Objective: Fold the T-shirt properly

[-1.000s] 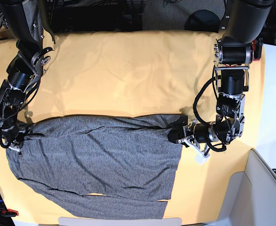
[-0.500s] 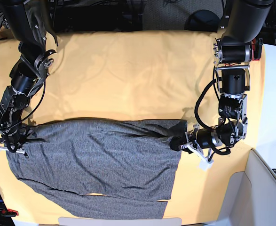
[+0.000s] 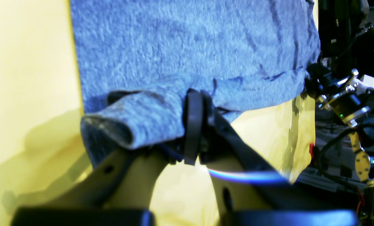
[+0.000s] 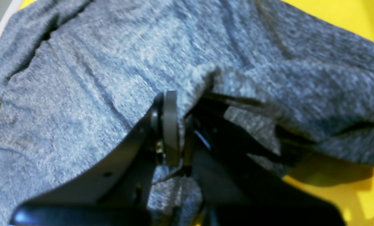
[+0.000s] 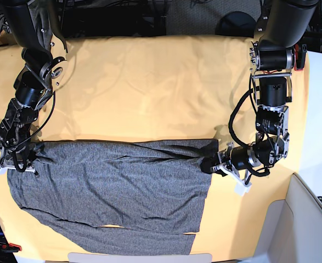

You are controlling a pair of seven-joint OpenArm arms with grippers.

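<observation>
The T-shirt (image 5: 111,189) lies spread across the lower half of the base view on the yellow-orange cloth sheet (image 5: 150,87) that covers the tabletop, its body a wide grey band running from the left edge to just right of centre, with a narrower strip of the same fabric along the bottom of the frame. The left claw (image 5: 211,163), at the right of the base view, is pinched tight on a bunched corner of the garment's upper right edge; in the left wrist view the fabric (image 3: 149,116) curls into a roll around the closed fingers (image 3: 193,125). The right claw (image 5: 24,159), at the left edge of the base view, is likewise closed on the garment's upper left corner, and the right wrist view shows grey knit (image 4: 111,78) gathered and folded over its fingers (image 4: 170,125). Compared with a second ago, the upper edge of the T-shirt has stayed in about the same place in the frame: the right claw sits a little further down and has also shifted slightly rightward, and the left one has stayed at about the same height. The top edge now reads straighter and more taut, with long creases stretched between the two grips.
</observation>
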